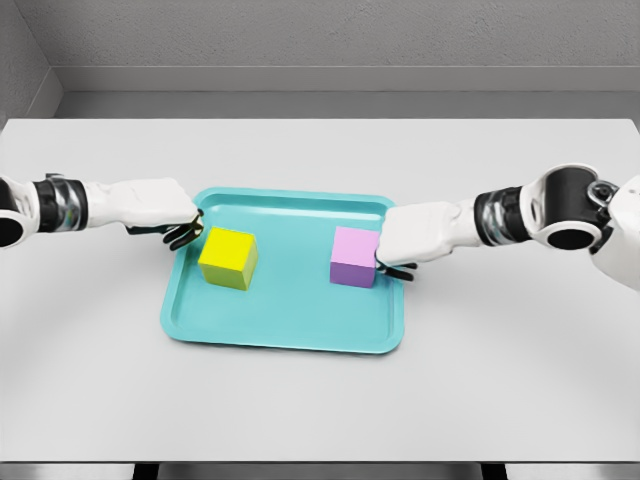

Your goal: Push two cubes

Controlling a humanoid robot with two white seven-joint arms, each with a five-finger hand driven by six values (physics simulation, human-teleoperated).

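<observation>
While both arms reach in over the desk (320, 400), left hand (165, 215) at the tray's (285, 335) left rim, fingers curled, empty, yellow cube (228, 258) just right of it, pink cube (354, 257) touching right hand (410, 240), fingers curled, gripping nothing

A single view, from the robot's head, looks forward and steeply down onto the table (320, 400). It sits at middling range: the table spans the full width, its near edge at the bottom and its far edge against the wall high up. The tray (285, 335) lies at centre. Both arms enter from the sides at mid-height.
</observation>
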